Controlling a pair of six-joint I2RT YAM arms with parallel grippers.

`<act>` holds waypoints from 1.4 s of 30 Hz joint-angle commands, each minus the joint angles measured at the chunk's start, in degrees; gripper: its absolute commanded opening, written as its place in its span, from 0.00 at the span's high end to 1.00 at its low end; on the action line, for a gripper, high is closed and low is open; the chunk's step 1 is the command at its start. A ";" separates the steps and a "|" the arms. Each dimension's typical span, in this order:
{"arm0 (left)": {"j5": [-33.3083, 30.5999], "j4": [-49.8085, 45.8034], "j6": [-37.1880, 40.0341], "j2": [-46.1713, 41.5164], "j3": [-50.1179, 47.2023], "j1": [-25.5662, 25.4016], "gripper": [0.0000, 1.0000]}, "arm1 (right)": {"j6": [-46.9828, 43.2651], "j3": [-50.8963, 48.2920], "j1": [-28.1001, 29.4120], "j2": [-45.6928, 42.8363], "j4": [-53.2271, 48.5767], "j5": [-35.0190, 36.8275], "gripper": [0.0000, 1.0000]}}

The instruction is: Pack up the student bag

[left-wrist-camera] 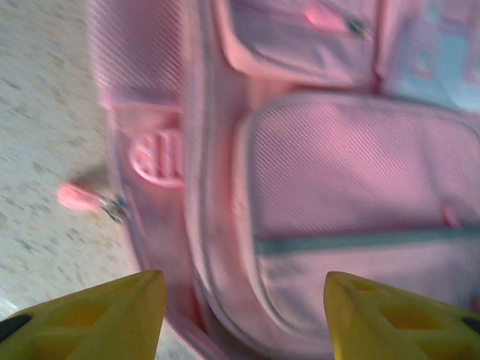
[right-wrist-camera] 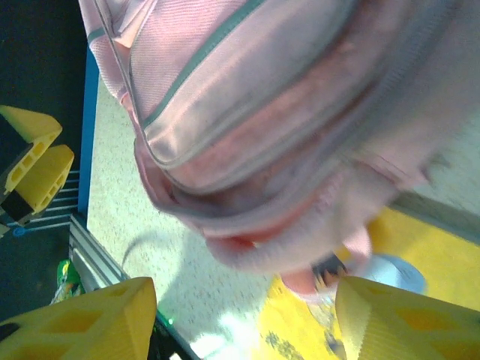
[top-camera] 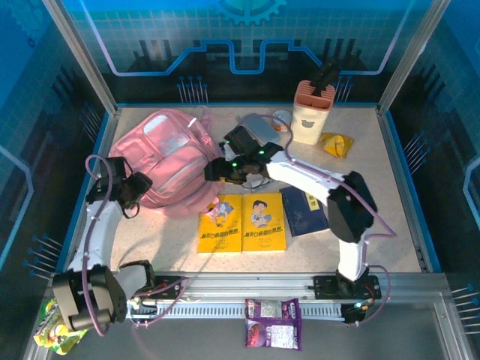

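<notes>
overhead camera, wrist cameras near bag

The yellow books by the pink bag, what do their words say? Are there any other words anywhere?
Yellow books: dark characters along each cover's bottom, too small to read.
Purple packet: print too blurred to read.
Student bag: no words visible.

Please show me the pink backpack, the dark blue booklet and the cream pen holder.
Soft pink fabric backpack (top-camera: 171,159): top external view, front panel.
Flat dark blue booklet (top-camera: 304,214): top external view, cover centre.
Cream plastic pen holder (top-camera: 311,124): top external view, front wall.
</notes>
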 commanded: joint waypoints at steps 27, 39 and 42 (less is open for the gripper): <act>5.10 2.73 -15.59 -0.75 -14.56 -46.42 0.32 | -1.09 -28.23 8.74 -9.16 2.90 4.14 0.24; 3.47 6.24 -14.04 6.70 -14.89 -47.65 0.31 | -0.43 -28.26 10.86 -7.23 2.05 4.19 0.38; -0.40 3.46 -14.63 6.85 -15.01 -47.42 0.32 | 0.67 -28.02 11.87 -6.34 1.77 4.15 0.38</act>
